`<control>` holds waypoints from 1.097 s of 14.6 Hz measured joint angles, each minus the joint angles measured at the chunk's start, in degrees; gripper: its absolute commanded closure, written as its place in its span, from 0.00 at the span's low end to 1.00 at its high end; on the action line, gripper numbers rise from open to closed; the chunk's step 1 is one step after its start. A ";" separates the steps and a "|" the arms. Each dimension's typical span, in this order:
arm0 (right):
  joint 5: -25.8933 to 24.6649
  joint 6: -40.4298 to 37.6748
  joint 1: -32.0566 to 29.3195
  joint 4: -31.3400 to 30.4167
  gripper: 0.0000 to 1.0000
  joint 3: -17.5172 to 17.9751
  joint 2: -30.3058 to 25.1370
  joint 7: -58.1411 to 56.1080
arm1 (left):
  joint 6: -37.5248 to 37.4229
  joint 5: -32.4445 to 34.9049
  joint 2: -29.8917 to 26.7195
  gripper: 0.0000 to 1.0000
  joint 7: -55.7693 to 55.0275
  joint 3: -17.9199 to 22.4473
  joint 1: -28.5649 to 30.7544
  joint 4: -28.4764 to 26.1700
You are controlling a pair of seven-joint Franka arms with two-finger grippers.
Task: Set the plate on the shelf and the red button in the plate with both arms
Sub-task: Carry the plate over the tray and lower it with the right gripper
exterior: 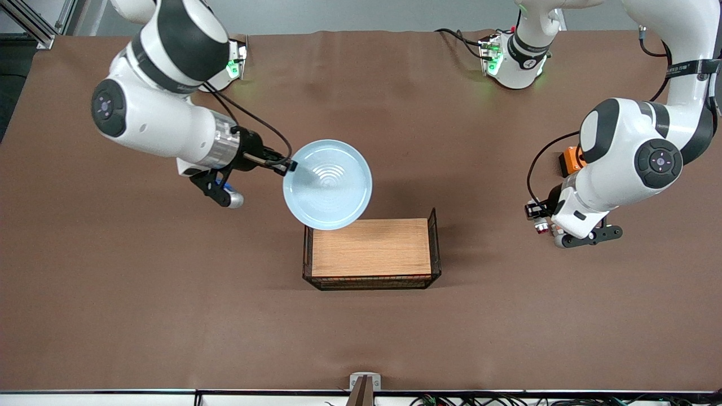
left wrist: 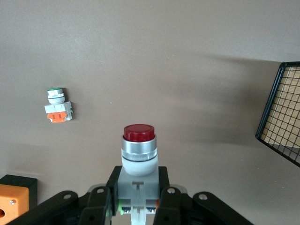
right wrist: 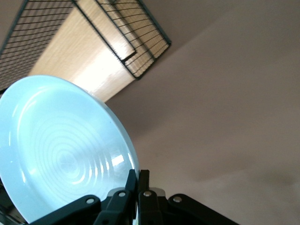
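The pale blue plate (exterior: 327, 184) hangs tilted in the air, its lower rim over the wire basket's edge nearest the robots. My right gripper (exterior: 289, 166) is shut on the plate's rim; the right wrist view shows the plate (right wrist: 61, 150) with the gripper (right wrist: 138, 180) pinching its edge. At the left arm's end of the table, my left gripper (exterior: 536, 217) is shut on the red button (exterior: 542, 226) above the table. In the left wrist view the red button (left wrist: 138, 140) sticks out from the gripper (left wrist: 138, 197), red cap outward.
A black wire basket (exterior: 435, 248) with a wooden floor stands mid-table, also seen as the basket (left wrist: 276, 117) and the basket (right wrist: 140, 33). An orange box (exterior: 571, 160) sits by the left arm. The left wrist view shows the orange box (left wrist: 11, 201) and a green-capped switch (left wrist: 58, 105).
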 measured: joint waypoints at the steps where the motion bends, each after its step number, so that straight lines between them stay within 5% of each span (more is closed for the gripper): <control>1: 0.12 2.07 1.08 -0.14 1.00 -0.01 0.09 1.38 | 0.00 0.00 0.00 0.71 0.00 0.00 0.00 0.00; 10: 0.20 18.97 6.19 -2.49 1.00 -0.10 6.49 4.38 | 0.00 0.00 0.00 0.71 0.00 0.00 0.03 -0.02; 16: -0.08 21.78 6.45 -2.49 1.00 -0.13 8.87 4.18 | 0.00 0.00 0.10 0.71 0.00 0.00 0.03 -0.03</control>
